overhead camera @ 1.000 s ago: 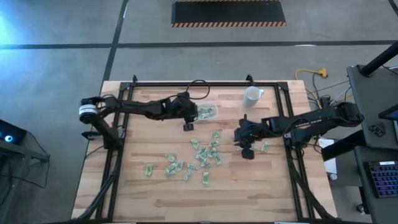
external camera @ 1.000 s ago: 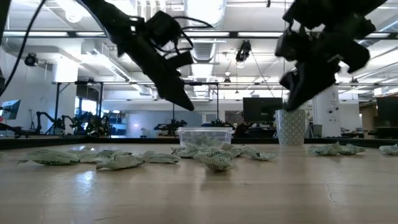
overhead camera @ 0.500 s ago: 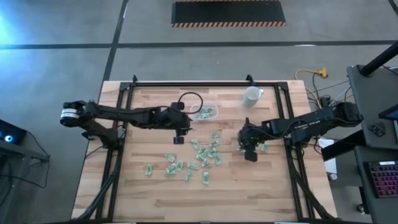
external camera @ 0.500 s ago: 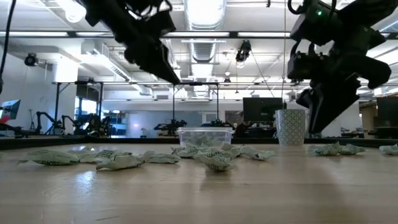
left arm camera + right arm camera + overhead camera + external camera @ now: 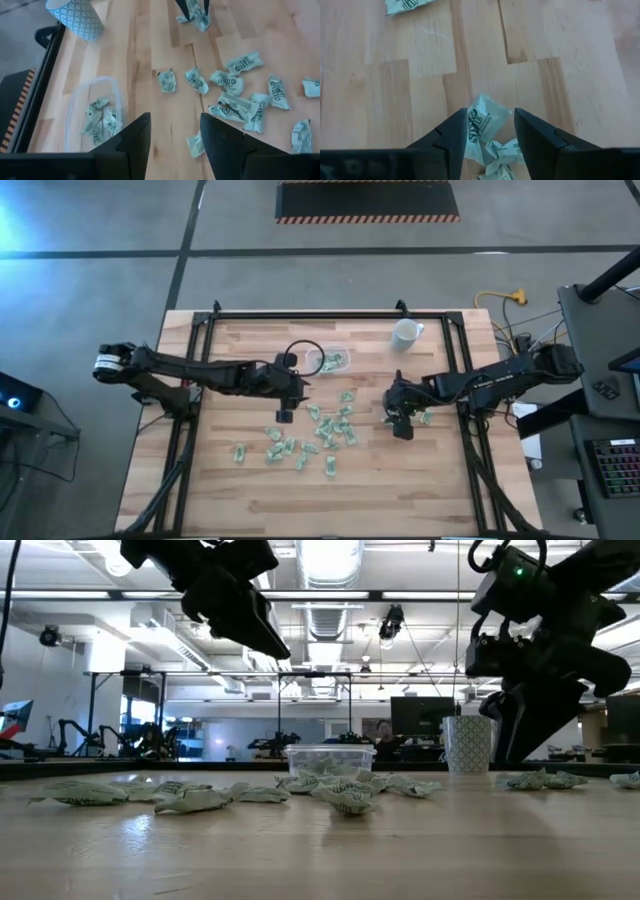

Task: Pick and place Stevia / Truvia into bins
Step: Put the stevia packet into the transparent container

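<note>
Straddling crinkled paper packets, right pincer spread, left pincer parted, empty, wooden table.

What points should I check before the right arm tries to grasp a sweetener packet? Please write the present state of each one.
1. Right hand is open: ok, its fingers stand apart.
2. A packet lies between its fingers: ok in the right wrist view, with more crumpled packets beside it.
3. Only one packet will be gripped: cannot tell.
4. Right hand is low enough to touch the table: cannot tell.
5. Clear container is ready: ok, it already holds some packets and has room.
6. Left hand is out of the way: ok, it is empty above the packets scattered on the table's left side.
</note>
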Motion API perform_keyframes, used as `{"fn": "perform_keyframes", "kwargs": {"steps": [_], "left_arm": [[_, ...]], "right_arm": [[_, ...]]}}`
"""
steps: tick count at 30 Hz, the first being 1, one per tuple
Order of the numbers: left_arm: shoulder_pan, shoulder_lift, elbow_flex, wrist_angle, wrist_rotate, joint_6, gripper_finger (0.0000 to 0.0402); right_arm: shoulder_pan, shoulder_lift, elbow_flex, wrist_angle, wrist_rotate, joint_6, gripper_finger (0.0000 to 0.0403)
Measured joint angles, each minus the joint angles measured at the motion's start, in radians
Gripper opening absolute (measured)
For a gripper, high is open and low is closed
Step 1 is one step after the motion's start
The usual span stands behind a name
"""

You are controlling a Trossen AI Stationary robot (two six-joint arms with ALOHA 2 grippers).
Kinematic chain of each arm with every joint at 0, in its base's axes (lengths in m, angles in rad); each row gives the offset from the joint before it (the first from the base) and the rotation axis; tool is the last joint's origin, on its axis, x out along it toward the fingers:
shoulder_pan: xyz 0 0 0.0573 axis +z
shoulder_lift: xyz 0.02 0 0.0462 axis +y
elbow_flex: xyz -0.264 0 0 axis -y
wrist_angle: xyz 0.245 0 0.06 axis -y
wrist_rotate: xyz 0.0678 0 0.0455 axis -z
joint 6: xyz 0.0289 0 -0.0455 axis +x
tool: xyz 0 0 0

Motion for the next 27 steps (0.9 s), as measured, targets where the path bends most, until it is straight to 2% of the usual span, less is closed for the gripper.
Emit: {"fn": "perform_keyframes", "kwargs": {"steps": [27], "left_arm": [[-0.036, 0.0, -0.012, 0.001, 0.003, -0.028, 0.0155]], "right_arm": [[0.003, 0.0, -0.076, 0.116, 0.044, 0.008, 0.0147]]}}
